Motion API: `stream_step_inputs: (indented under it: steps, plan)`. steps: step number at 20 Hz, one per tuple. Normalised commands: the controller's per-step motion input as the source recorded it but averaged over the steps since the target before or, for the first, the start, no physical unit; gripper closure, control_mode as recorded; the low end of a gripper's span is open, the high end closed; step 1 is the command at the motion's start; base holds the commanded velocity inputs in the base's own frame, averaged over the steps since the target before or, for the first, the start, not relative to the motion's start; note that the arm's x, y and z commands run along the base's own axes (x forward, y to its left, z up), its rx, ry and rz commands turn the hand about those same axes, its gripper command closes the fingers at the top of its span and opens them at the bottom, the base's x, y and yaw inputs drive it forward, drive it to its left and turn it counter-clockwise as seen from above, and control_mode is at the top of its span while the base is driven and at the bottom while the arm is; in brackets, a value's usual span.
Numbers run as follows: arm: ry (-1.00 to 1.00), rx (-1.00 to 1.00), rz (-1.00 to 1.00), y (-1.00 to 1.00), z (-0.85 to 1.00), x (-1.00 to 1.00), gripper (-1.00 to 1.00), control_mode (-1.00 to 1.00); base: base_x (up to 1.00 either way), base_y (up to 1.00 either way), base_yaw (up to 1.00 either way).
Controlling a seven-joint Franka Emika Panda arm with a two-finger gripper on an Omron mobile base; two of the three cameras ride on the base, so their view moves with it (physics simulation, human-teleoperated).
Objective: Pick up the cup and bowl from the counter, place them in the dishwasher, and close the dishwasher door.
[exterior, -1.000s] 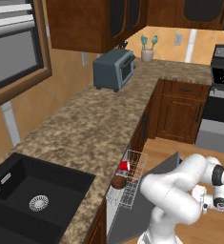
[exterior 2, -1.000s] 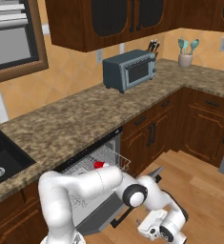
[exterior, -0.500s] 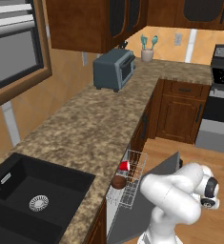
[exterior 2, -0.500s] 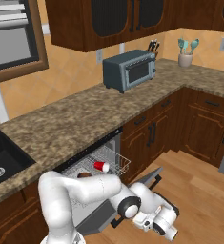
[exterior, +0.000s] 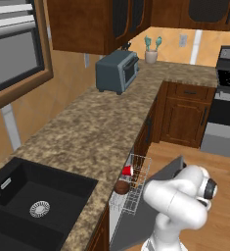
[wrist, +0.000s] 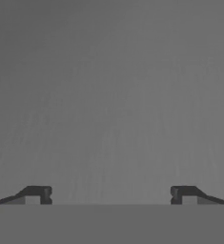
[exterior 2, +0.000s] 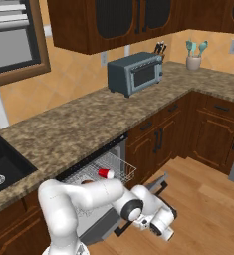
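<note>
You'll see the cup (exterior 2: 105, 173) lying in the dishwasher's white rack (exterior 2: 119, 168), the bowl (exterior: 121, 187) just beside it; the half-raised dishwasher door (exterior 2: 157, 184) stands nearer; against its grey panel, your gripper (wrist: 111, 194) is spread wide, holding nothing.

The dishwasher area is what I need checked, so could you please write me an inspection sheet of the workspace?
Surface: counter, speckled brown granite.
Job's things: cup lies on its side in the dishwasher rack, bowl beside it; dishwasher door partly open.
Clutter: toaster, utensil holder.
Grippers: gripper open, empty, facing a flat grey surface.
Cables: nothing seen.
Surroundings: sink, stove, wood floor.
</note>
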Motion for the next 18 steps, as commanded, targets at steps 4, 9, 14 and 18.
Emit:
stream_step_inputs:
  steps: [4,9,14,18]
  plan:
    - [0.0,0.21,0.0,0.81,0.31,0.38,-1.0,-1.0,0.0,0.0,0.0]
    - [0.0,0.18,0.0,0.99,0.39,0.4,-1.0,-1.0,0.0,0.0,0.0]
    - [0.0,0.11,0.0,1.0,0.27,0.62,-1.0,-1.0,0.0,0.0,0.0]
    - [0.0,0.03,0.0,1.0,0.06,0.75,-1.0,-1.0,0.0,0.0,0.0]
